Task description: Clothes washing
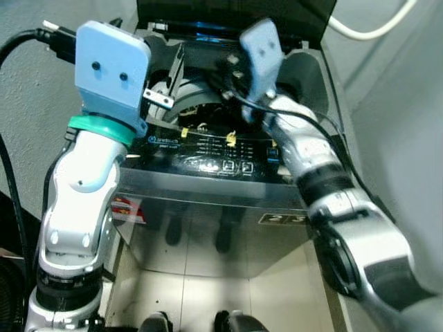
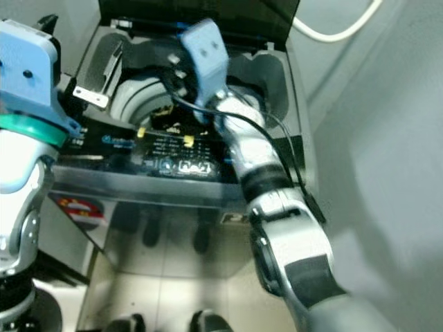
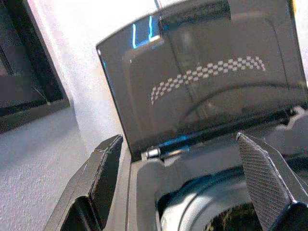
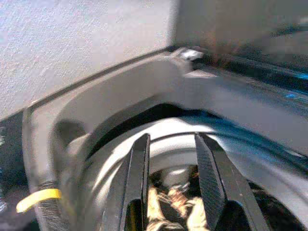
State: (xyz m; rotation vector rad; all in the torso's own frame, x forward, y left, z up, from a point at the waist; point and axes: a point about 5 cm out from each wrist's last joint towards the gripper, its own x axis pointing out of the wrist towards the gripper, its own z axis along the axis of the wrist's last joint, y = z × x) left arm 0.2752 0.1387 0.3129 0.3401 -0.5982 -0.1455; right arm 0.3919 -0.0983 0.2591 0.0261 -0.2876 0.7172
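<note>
One top-loading washing machine (image 1: 208, 200) fills the middle of the head views, its dark lid (image 3: 207, 72) standing open at the top of the frame. Its round drum opening (image 2: 138, 104) sits upper centre. One bundle of clothes (image 4: 168, 202) lies in the drum, directly below and ahead of the right gripper (image 4: 173, 183), whose jaws stand a little apart over it. The right arm seems nearer. The left gripper (image 3: 187, 192), jaws spread wide and holding nothing, hovers at the opening's upper-left edge. Two grippers, one control panel (image 1: 221, 155).
</note>
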